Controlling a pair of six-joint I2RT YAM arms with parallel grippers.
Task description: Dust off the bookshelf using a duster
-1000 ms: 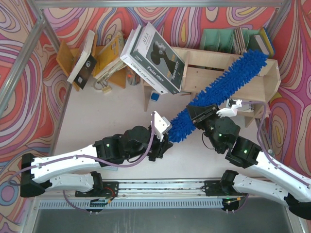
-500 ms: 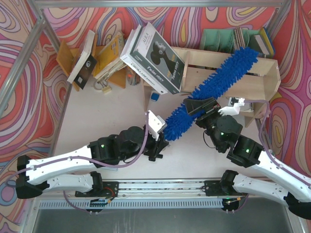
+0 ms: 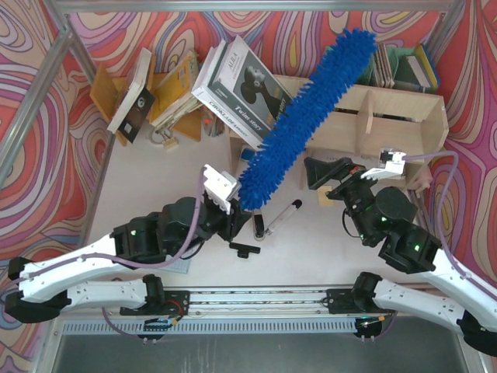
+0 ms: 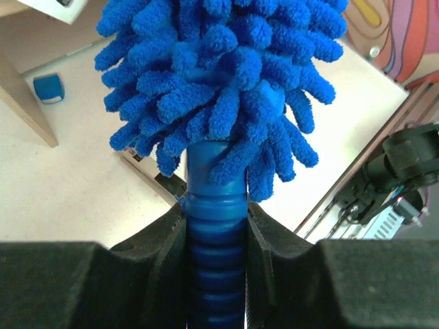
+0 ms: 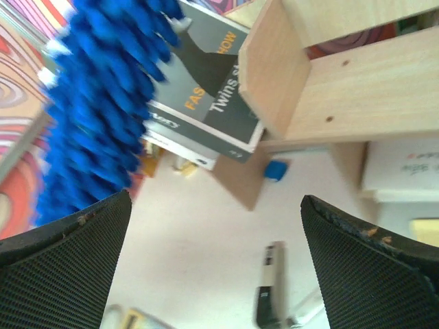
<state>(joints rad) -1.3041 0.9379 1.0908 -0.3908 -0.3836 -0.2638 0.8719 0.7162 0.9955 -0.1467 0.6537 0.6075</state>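
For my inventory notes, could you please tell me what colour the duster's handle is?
The duster's handle is blue; left wrist view shows it best.

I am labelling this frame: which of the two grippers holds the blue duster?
The left gripper: its jaws are shut on the duster at its handle. The right gripper stands open and empty, apart from the duster.

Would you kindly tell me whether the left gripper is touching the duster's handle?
Touching. The left wrist view shows the left gripper shut on the duster, its two fingers pressed against both sides of the ribbed blue handle with no gap.
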